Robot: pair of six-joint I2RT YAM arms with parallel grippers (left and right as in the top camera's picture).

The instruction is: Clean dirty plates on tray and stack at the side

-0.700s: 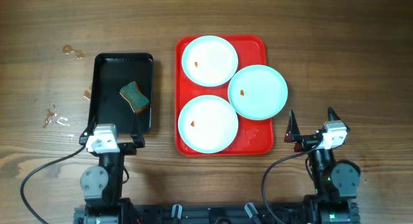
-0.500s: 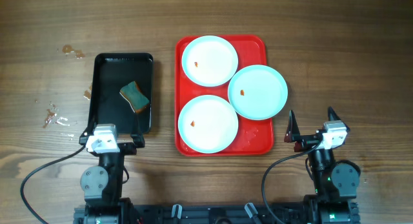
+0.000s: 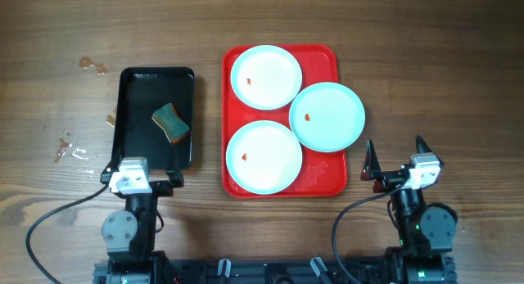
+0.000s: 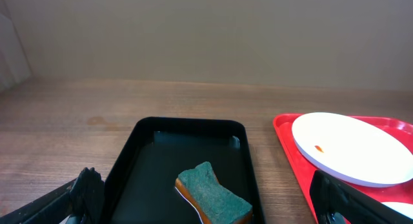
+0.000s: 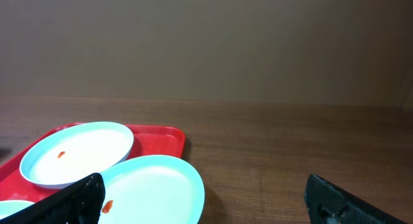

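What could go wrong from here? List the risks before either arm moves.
1. The right-hand plate juts over the right rim of the red tray, so wiping pressure could tip or slide it.
2. It meets the far plate and the near plate; lifting one may drag another.
3. The sponge lies in the black tray, which might shift when the open left gripper grabs it.

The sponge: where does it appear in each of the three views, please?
Overhead: the sponge lies left of centre, inside the black tray.
Left wrist: the sponge is at the bottom centre, in the same black tray.
Right wrist: not in it.
Shared landmark: the red tray, right edge in the left wrist view, lower left in the right wrist view.
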